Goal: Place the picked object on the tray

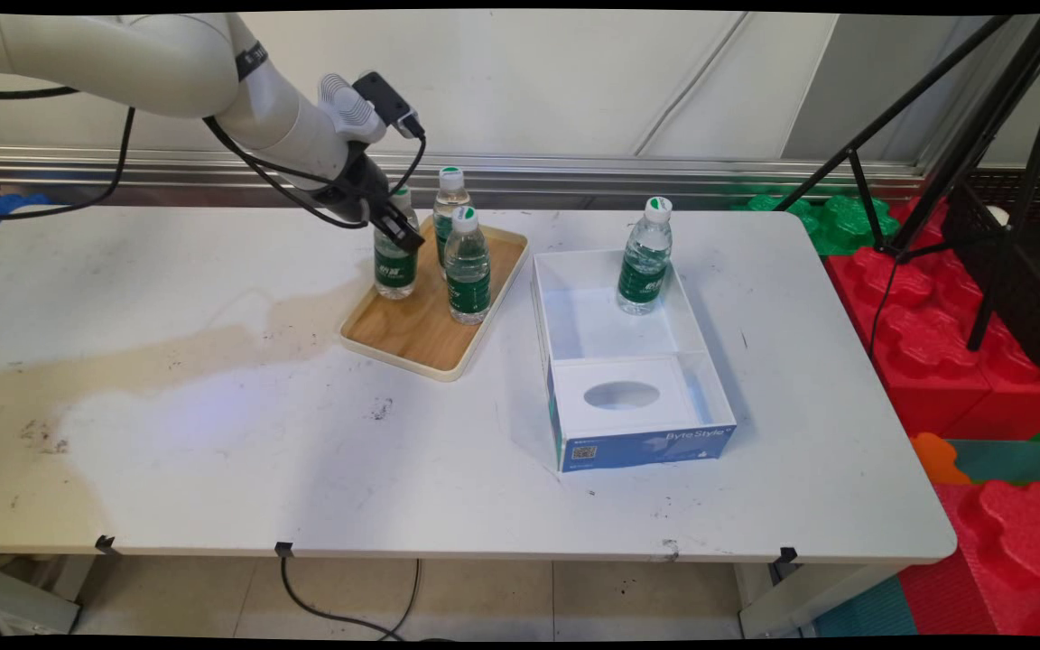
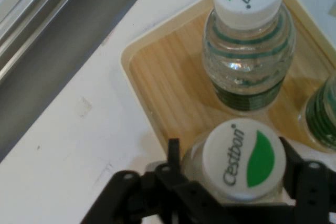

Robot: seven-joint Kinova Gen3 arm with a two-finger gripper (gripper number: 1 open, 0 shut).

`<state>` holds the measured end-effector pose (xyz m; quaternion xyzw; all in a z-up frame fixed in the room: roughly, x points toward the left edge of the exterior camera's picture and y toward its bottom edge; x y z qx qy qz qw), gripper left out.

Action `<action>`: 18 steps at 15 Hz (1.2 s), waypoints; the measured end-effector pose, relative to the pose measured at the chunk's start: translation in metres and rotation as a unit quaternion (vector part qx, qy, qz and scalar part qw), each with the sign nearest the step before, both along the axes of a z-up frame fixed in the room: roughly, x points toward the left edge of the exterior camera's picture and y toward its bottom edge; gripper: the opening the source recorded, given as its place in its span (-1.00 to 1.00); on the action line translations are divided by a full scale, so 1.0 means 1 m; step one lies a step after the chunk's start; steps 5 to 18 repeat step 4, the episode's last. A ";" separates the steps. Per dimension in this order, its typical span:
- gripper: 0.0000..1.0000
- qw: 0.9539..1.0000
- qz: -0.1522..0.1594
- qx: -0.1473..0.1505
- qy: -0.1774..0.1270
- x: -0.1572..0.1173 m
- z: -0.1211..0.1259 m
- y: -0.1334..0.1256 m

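Over the far left part of the white worktop [image 1: 213,424], the arm slants down from the upper left, and its black hand [image 1: 391,223] sits at the neck of the leftmost bottle [image 1: 395,262] on a wooden tray [image 1: 412,334], cables drooping behind it. That bottle stands upright on the tray's left side; a second bottle [image 1: 468,266] stands just beside it toward the right, and a third [image 1: 450,203] stands behind them at the tray's far end. To the right of the tray lies an open white box [image 1: 628,361] with a blue front wall, and a fourth bottle [image 1: 645,257] stands upright in its far compartment. Red and green foam blocks [image 1: 953,334] and a black tripod [image 1: 962,135] lie beyond the worktop's right edge. Looking along the hand [image 2: 231,161], its two fingers [image 2: 174,153] stand on either side of the nearest bottle's [image 2: 242,158] white and green cap, closed about it; whether they touch the neck cannot be told. That bottle stands near the tray's [image 2: 157,82] corner, another bottle [image 2: 247,51] stands beyond it, and part of a third [image 2: 321,114] shows at the right edge.
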<state>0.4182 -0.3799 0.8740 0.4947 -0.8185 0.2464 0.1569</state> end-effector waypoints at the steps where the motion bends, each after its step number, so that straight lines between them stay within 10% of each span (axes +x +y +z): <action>1: 1.00 1.000 0.000 0.001 0.000 0.001 0.000 0.001; 18: 1.00 1.000 0.000 0.001 0.000 0.002 0.000 0.002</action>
